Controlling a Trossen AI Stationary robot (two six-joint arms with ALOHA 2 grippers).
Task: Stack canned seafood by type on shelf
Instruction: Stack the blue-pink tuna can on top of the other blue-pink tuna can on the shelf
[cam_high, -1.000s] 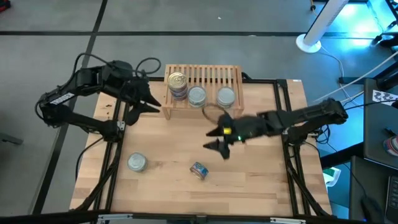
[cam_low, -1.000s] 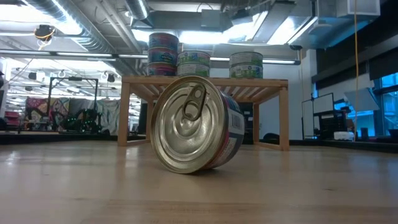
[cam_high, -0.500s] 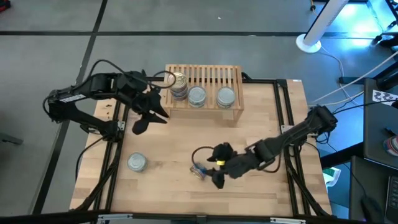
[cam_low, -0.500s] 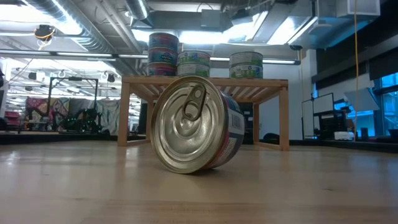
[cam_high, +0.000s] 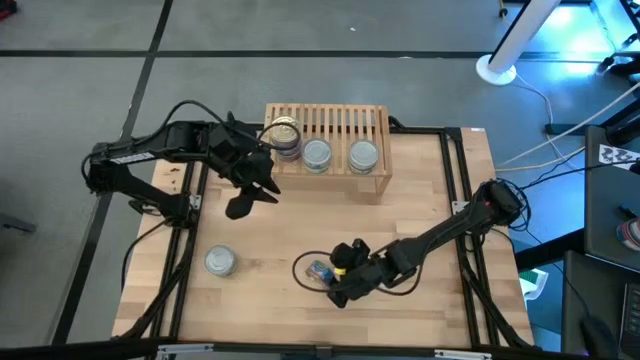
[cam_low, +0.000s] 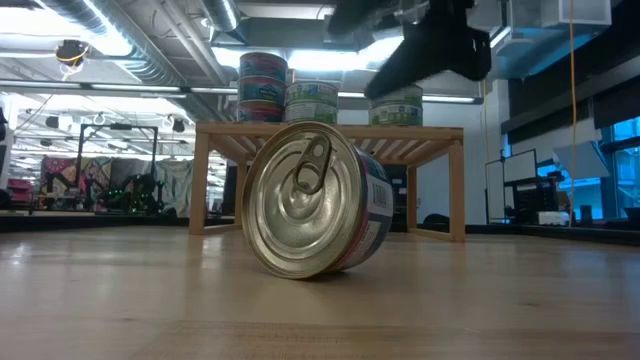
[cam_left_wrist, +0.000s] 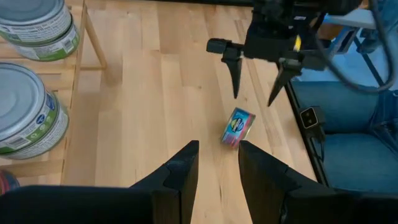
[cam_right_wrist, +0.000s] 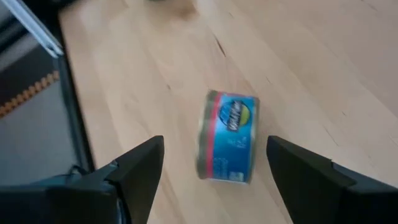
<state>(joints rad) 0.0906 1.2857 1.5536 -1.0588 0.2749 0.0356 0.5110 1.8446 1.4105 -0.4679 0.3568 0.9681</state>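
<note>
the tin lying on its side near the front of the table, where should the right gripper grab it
Probably across its two flat ends. The blue-red labelled tin lies on its rim, lid facing sideways, so the curved wall would roll. The right gripper is open above it, fingers either side; coming straight down should put one finger on the lid, one on the base.

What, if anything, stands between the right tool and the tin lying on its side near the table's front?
Nothing visible. The right tool hangs open just over the tipped tin, its fingers either side of it with only bare table around. The left tool is off by the shelf.
</note>
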